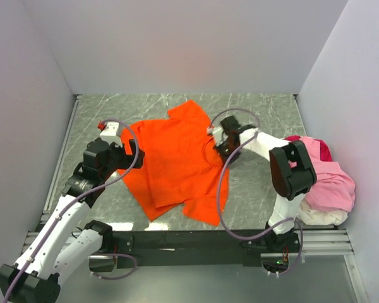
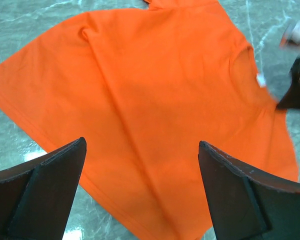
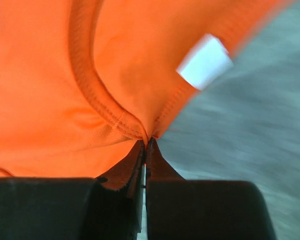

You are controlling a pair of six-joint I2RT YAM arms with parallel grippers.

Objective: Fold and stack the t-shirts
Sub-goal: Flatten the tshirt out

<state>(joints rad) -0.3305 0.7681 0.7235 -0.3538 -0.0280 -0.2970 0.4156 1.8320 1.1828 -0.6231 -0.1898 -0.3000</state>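
Observation:
A bright orange t-shirt [image 1: 177, 161] lies spread on the marble table, also filling the left wrist view [image 2: 155, 95] and the right wrist view [image 3: 45, 85]. My right gripper [image 1: 222, 146] is shut on its collar edge [image 3: 140, 131], beside the white neck label [image 3: 204, 61]. My left gripper [image 1: 134, 153] is open high above the shirt's left edge, jaws wide apart and empty [image 2: 140, 150]. A pile of light pink [image 1: 331, 180], magenta-red [image 1: 321, 148] and white [image 1: 319, 216] t-shirts lies at the right side, behind my right arm.
White walls enclose the table on the left, back and right. The black mounting rail [image 1: 189, 240] runs along the near edge. Bare marble [image 1: 252, 189] shows between the orange shirt and the pile.

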